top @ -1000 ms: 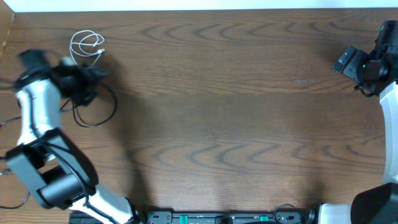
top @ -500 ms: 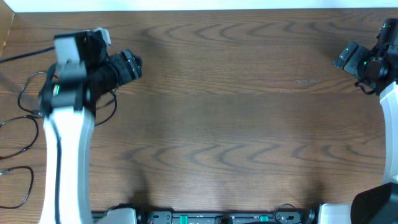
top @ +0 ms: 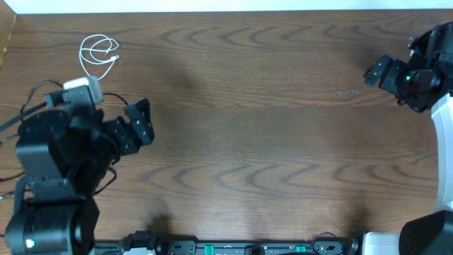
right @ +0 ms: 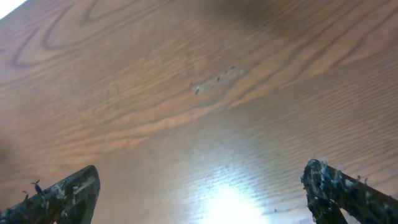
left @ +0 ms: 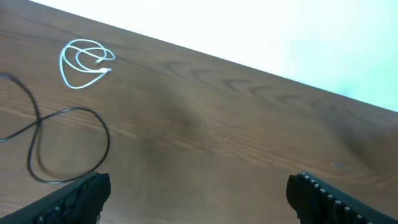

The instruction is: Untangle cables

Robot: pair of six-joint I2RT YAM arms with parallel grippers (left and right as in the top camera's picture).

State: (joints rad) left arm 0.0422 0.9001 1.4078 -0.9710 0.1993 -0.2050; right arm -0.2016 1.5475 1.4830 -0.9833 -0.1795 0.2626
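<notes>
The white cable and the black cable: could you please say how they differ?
The white cable is wound into a small coil of several turns; the black cable sprawls in one wide loop. The white cable's plug ends show; the black cable runs out of frame. Both lie loose on the table, apart.

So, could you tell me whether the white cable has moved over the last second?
No. The white cable lies at the same spot near the far table edge, coil unchanged.

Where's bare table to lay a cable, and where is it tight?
Bare: the middle of the table, between the left fingers and right fingers. Crowded: the far-left corner, where the white cable coils and a black cable loops by the left arm.
</notes>
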